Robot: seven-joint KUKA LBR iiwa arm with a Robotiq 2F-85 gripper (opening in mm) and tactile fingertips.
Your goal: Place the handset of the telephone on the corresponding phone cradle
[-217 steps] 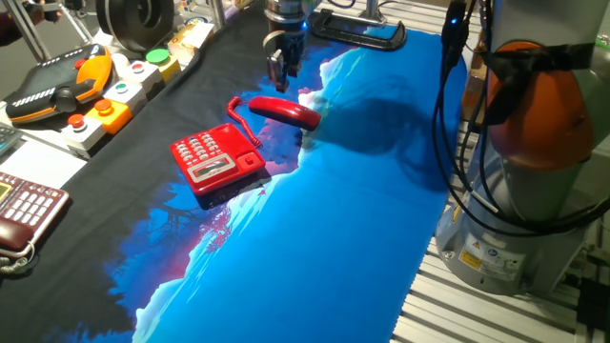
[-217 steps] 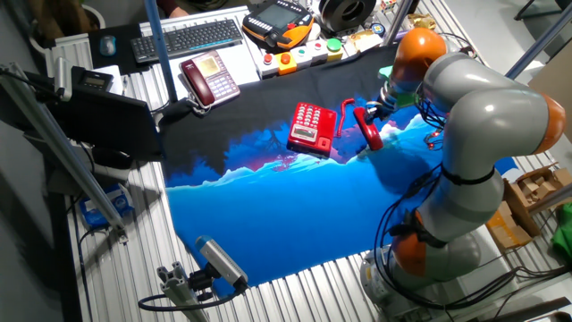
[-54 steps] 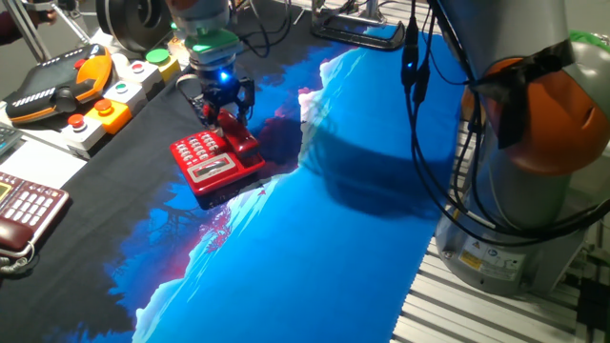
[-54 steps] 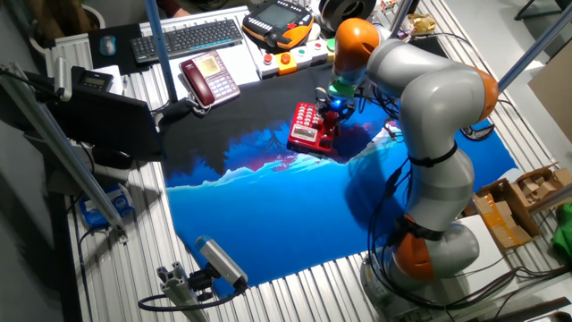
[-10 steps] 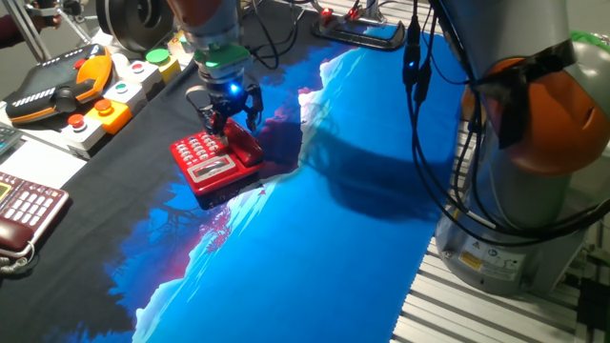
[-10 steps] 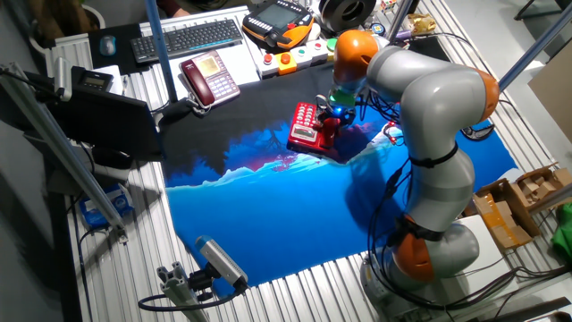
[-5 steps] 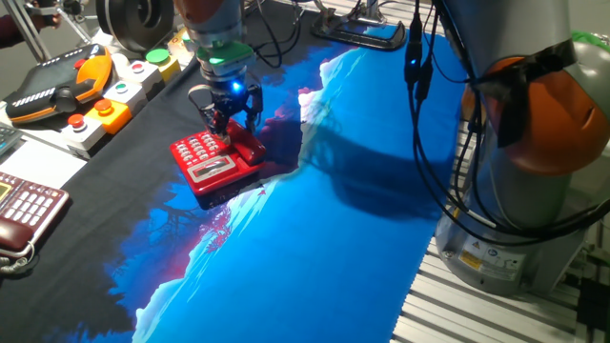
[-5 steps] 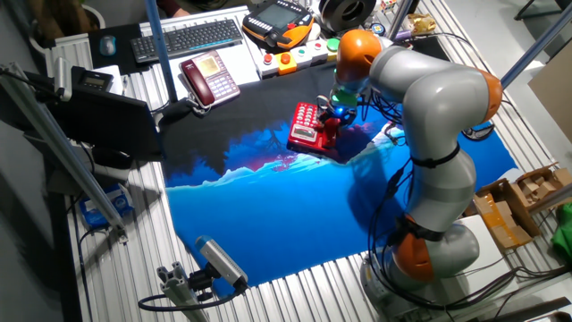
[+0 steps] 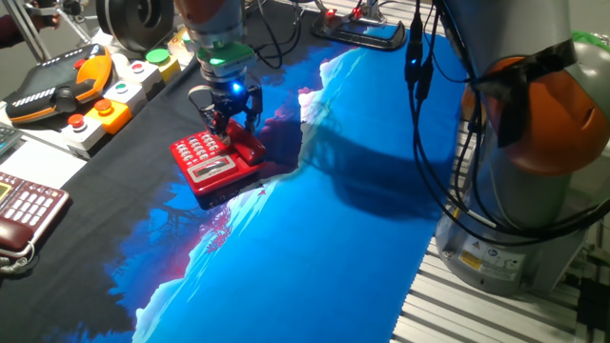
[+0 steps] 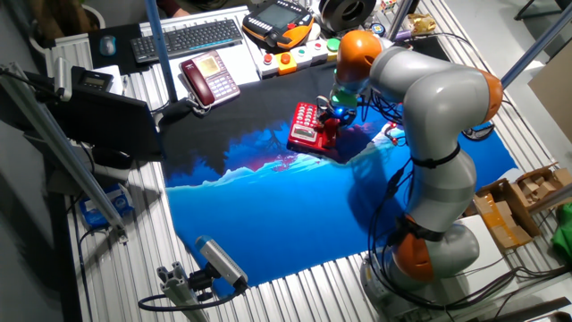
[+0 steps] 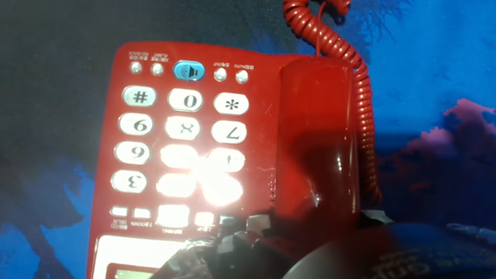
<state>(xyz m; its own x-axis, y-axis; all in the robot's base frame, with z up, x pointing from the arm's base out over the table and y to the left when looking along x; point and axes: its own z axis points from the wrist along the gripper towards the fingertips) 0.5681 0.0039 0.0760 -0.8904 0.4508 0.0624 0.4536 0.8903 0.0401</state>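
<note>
On the telephone [image 9: 212, 164] lies the handset [image 9: 245, 145]; above it, the pincer [image 9: 230, 122] spread wide.

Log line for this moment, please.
gripper: open, above handset | handset: lying in phone cradle | telephone: on cloth | phase: release

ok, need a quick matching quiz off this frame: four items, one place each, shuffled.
Items:
1. handset
2. maroon phone
3. keyboard
4. tool

Places:
A. just above the red telephone
B. in the cradle, beside the keypad
C. off the cloth, on the white sheet next to a black monitor
D. far side of the table, past the maroon phone

Pairs: 1-B, 2-C, 3-D, 4-A
</note>
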